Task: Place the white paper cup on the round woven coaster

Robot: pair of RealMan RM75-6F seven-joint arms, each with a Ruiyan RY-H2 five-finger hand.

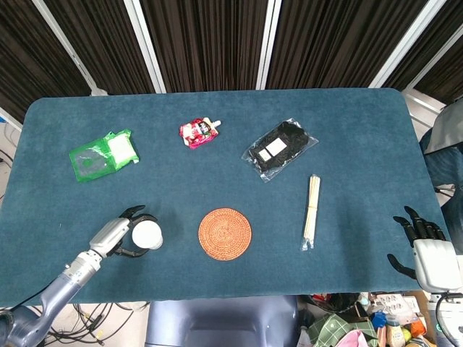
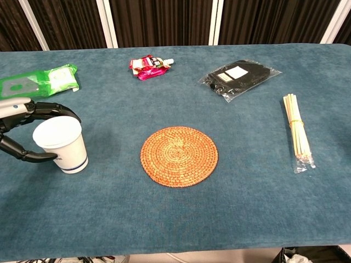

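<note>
The white paper cup (image 1: 147, 234) (image 2: 58, 143) with a blue band near its base stands upright near the table's front left. My left hand (image 1: 116, 235) (image 2: 22, 129) wraps it from the left, with fingers curled over the far side and the thumb on the near side. The round woven coaster (image 1: 225, 233) (image 2: 179, 156), orange-brown, lies flat to the cup's right with nothing on it and a gap between them. My right hand (image 1: 423, 249) hangs off the table's right front corner with fingers spread, holding nothing.
A green wipes pack (image 1: 101, 154) lies at the back left and a pink pouch (image 1: 199, 132) behind the coaster. To the right are a black packet (image 1: 279, 148) and a bundle of wooden sticks (image 1: 312, 211).
</note>
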